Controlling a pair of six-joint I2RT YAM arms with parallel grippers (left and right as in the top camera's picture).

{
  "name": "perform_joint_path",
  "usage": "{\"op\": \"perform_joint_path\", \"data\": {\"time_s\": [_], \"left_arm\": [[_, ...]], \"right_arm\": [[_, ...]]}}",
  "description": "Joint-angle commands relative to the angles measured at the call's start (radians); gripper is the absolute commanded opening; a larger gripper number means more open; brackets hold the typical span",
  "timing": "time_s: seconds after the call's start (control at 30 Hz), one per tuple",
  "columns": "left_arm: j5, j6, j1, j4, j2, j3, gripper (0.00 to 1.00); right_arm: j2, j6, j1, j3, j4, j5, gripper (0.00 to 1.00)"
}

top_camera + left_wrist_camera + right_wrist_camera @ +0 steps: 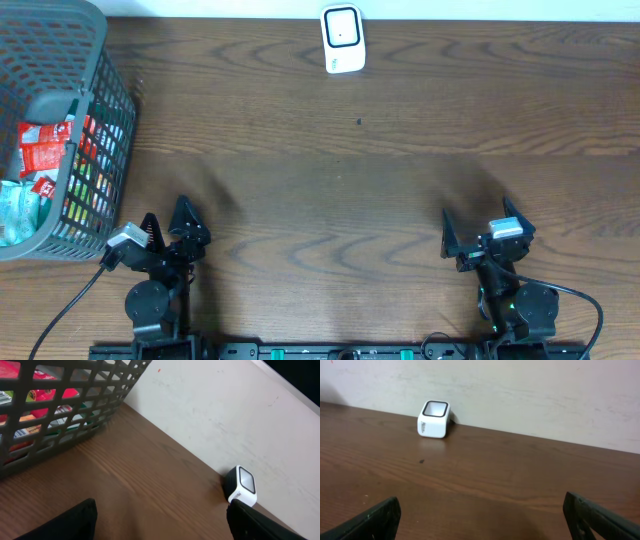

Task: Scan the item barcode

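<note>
So the scanner [342, 38] is parked at the far edge of the bench [320, 200], right up against the wall, and the stuff to be scanned (red packets [40, 150], plus something pale green) is piled inside the grey basket [50, 40] at the left end. The left pincer [168, 222] is held spread wide with nothing between its fingers, near the basket's front corner. The right pincer [482, 228] is spread wide too, empty, well apart from it all at the near right.

Small print on the white scanner [434, 420] is too blurred to read; lettering on the red packets [40, 150] likewise.
</note>
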Motion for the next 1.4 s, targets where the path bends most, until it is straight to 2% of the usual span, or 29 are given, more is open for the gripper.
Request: {"op": "perform_joint_path", "data": {"time_s": [0.0, 1.23, 1.37], "left_arm": [[-0.013, 0.017, 0.002, -0.05, -0.006, -0.008, 0.84], [-0.012, 0.012, 0.002, -0.044, -0.006, -0.008, 0.84], [0.022, 0.013, 0.002, -0.045, -0.006, -0.008, 0.84]], "right_arm": [[-0.005, 0.011, -0.002, -0.001, -0.004, 0.002, 0.99], [-0.005, 0.011, -0.002, -0.001, -0.004, 0.002, 0.99], [-0.005, 0.011, -0.002, -0.001, -0.004, 0.002, 0.99]]}}
